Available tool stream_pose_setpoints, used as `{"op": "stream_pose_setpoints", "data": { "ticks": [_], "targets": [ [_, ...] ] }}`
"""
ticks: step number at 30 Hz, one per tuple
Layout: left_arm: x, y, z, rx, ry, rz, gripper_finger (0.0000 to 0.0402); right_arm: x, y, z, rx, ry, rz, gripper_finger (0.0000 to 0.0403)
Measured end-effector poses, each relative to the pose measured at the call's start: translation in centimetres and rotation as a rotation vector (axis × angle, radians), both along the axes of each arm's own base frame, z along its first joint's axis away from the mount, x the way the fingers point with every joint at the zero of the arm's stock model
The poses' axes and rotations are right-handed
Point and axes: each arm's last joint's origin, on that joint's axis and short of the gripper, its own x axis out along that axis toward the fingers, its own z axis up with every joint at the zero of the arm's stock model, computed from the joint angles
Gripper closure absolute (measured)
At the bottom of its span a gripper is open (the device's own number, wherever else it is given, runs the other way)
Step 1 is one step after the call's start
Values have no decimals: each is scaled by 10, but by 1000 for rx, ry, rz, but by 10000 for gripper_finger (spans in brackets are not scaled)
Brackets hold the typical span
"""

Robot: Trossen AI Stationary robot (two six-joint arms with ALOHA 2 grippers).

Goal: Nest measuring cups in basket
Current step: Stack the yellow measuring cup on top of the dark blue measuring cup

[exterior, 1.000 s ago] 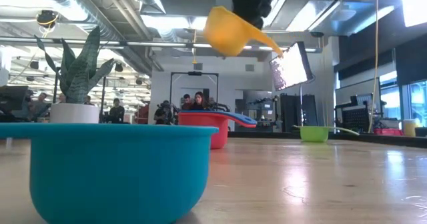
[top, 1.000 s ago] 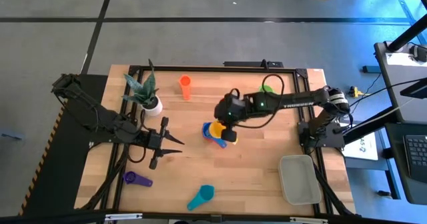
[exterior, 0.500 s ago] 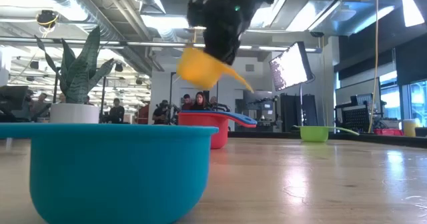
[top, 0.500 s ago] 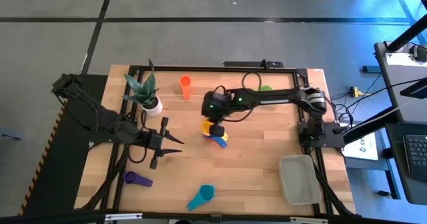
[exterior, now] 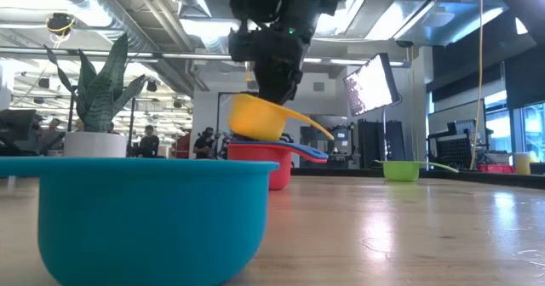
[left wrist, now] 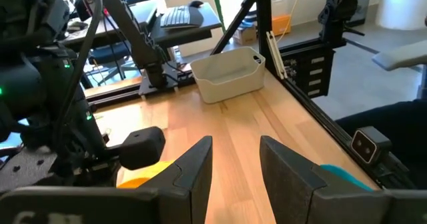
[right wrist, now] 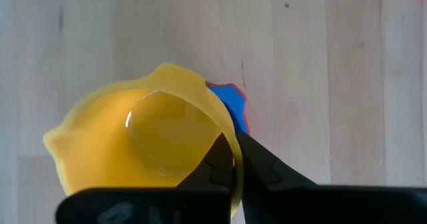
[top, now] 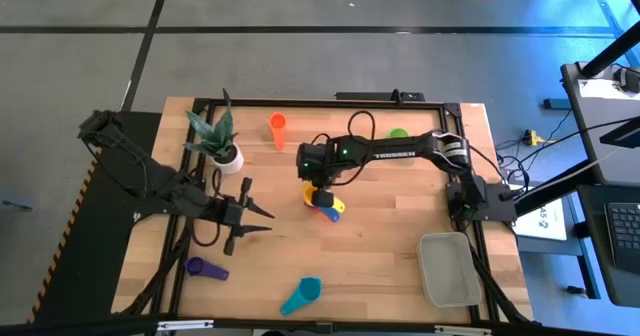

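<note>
My right gripper [top: 318, 179] is shut on the yellow cup [top: 326, 200] at mid-table. The cup hangs level just over the red cup [exterior: 260, 165], which has the blue cup [exterior: 305, 152] nested in it. The low view puts the yellow cup's [exterior: 260, 117] bottom at the red cup's rim; whether they touch I cannot tell. Standing on the table are the orange cup [top: 277, 128], green cup [top: 398, 133], purple cup [top: 205, 268] and teal cup [top: 301, 296]. The basket [top: 449, 268] sits at the near right corner. My left gripper [top: 262, 216] waits open at the left. My right gripper comes from above, pointing down, and pinches the yellow cup's side wall at the rim [right wrist: 232, 177]. One finger [right wrist: 217, 161] is inside the bowl and one [right wrist: 267, 169] outside. The cup hangs below the fingers, about level, its handle [exterior: 311, 126] sticking out sideways.
A white plant pot [top: 229, 157] with a spiky plant stands far left of centre, beside the left arm. The black table frame [top: 330, 100] runs along the edges. Bare wood lies between the stack and the basket [left wrist: 230, 71]. People show in the room behind.
My right gripper has moved toward the table's left edge and down, staying shut on the yellow cup. The cup has come down from high and tilted to level, just over the red and blue cups.
</note>
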Motion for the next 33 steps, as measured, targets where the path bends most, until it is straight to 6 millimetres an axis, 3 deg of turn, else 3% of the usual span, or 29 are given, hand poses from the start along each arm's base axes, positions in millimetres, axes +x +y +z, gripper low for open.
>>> {"op": "stream_pose_setpoints", "data": {
  "ticks": [7, 16, 20, 29, 33],
  "targets": [
    [-2, -2, 0, 1, 1, -5, 282, -2, -6, -1, 0, 23, -35, 395],
    [-2, -3, 0, -2, 2, -6, 282, -3, -5, -1, 32, 25, -64, 269],
    [-2, -3, 0, -1, 3, -6, 282, -3, -4, -1, 41, 34, -60, 234],
    [-2, -3, -1, -2, 4, -6, 282, -12, -3, -2, 27, 117, -90, 220],
    [-3, -3, -1, -4, 14, -4, 282, -22, -7, 15, -74, 111, -127, 220]
  ]
}}
